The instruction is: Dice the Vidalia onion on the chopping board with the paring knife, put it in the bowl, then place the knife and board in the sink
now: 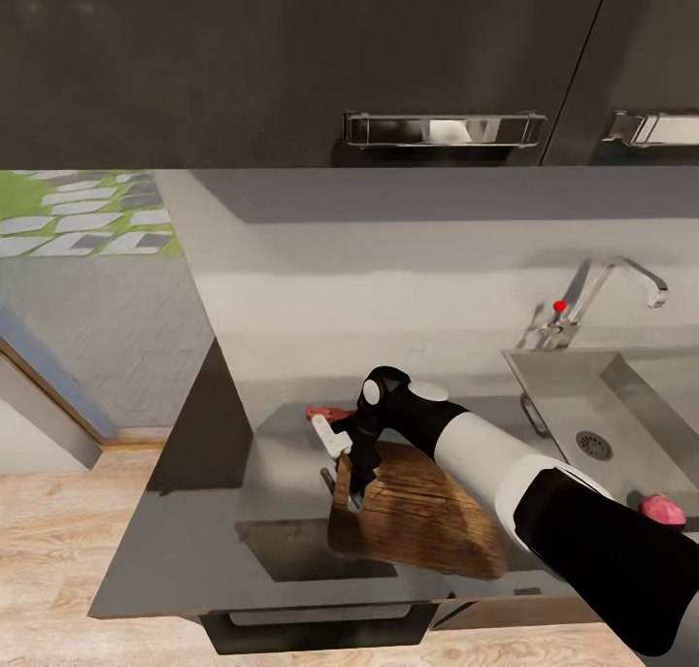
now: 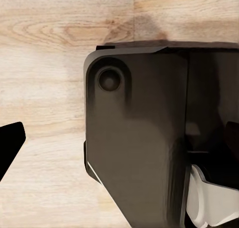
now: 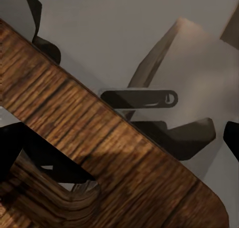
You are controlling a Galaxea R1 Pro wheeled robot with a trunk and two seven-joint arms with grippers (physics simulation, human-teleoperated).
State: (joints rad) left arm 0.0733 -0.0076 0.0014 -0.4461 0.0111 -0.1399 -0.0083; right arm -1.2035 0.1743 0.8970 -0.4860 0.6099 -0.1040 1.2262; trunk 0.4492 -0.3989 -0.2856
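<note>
The right gripper is open over the slot end of the chopping board, which lies on the countertop. The onion is lying in the sink. The knife's red handle is peeking out behind the arm. The left claw's opening cannot be told.

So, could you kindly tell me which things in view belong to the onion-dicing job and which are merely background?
Job: chopping board, beneath the open right hand; onion; sink; countertop.

Background: cabinet handle; wooden floor.
</note>
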